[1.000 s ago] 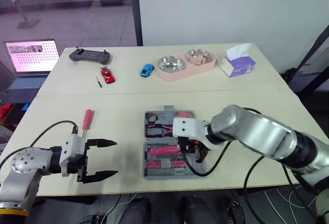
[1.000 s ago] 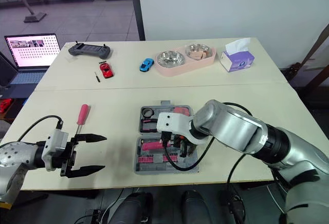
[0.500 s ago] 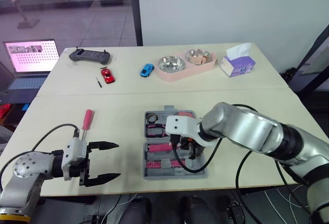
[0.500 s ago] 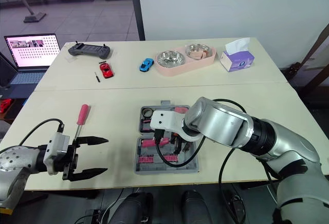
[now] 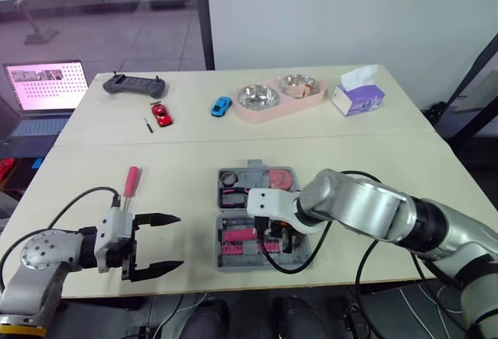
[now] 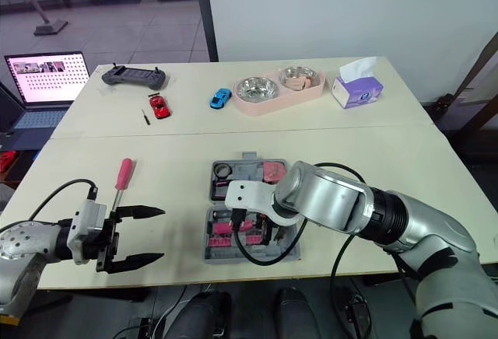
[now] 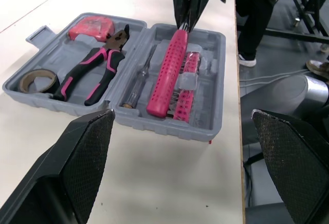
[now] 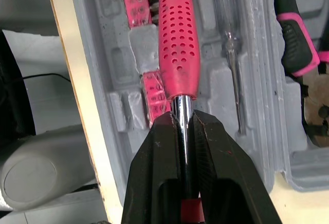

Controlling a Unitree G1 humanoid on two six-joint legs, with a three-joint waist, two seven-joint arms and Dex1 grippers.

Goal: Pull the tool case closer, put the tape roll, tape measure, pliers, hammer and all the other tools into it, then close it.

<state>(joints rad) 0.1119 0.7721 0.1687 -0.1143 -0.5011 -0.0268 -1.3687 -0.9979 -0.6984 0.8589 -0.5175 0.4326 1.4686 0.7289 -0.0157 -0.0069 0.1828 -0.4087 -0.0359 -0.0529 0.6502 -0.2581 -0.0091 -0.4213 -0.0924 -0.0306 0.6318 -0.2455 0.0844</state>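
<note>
We see the grey tool case [image 7: 169, 130] lying open on the near half of the bench [image 5: 373, 160], straight ahead of the robot; its far half holds the tape roll [image 7: 37, 79], the pink-and-black pliers [image 7: 95, 70] and the pink tape measure [image 7: 92, 26]; its near half holds the hammer [image 8: 177, 44], a thin clear-handled screwdriver [image 7: 139, 82] beside it, and a row of pink bits [image 7: 186, 88] on the hammer's other side. The right pincer [image 8: 185, 118] is down over that near half, its two black fingers closed tight on the hammer's bare metal shaft just past the pink perforated grip; we find the grip lying along the tray. The left pincer [image 5: 179, 241] hovers above the bench's near edge, well to the left of the case, spread wide and holding nothing; its fingers point toward the case. A pink-handled screwdriver [image 5: 131, 180] lies on the bench outside the case, just beyond the left pincer; we cannot tell from here what kind of tip it has.
</note>
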